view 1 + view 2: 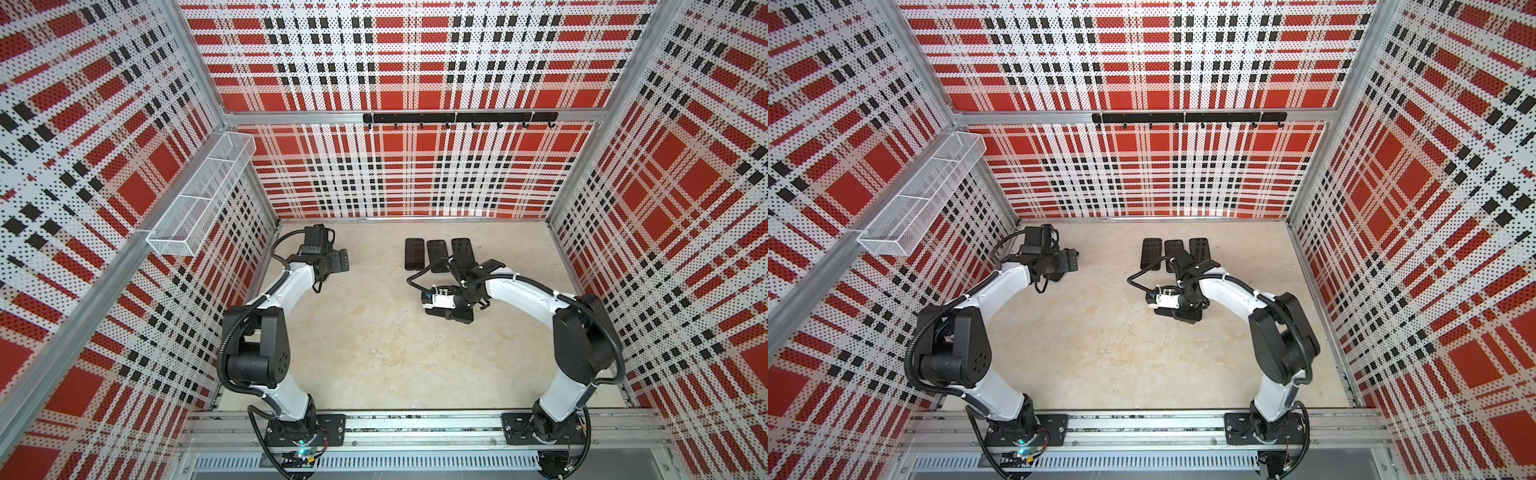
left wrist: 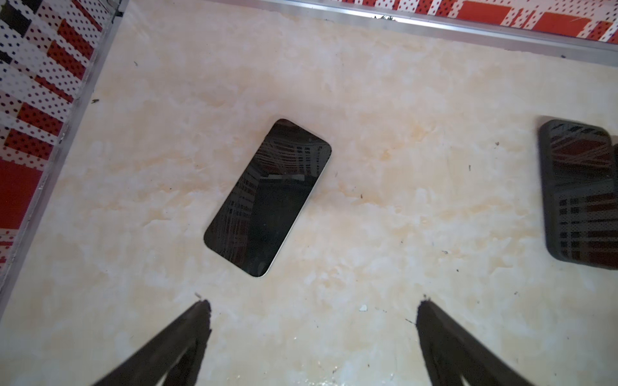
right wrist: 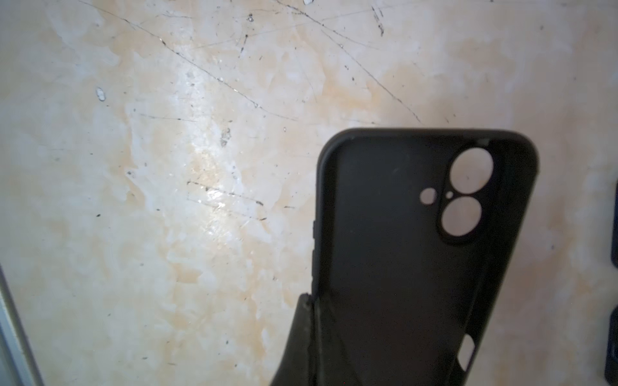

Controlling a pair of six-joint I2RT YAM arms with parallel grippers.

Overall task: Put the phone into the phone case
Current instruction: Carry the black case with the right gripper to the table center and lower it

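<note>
Two things must meet, and they lie well apart. Nearest, the right gripper (image 3: pixel 317 307) is clenched on one long wall of the black phone case (image 3: pixel 394 267), its hollow side facing the wrist camera and its lens holes at the free end. Whether the case touches the tabletop (image 3: pixel 167 200) I cannot tell.

A pinch on one soft wall probably lets it twist, so I would lay it flat, hollow up, before anything enters.

Farther back, the left gripper (image 2: pixel 313 304) hangs released, jaws wide, above the phone (image 2: pixel 267 197), which lies flat, screen up and askew to the fingers. Turning the wrist to span its short width should help.

Farthest, three dark phones (image 1: pixel 436 253) sit in a row near the back wall, best left undisturbed.
</note>
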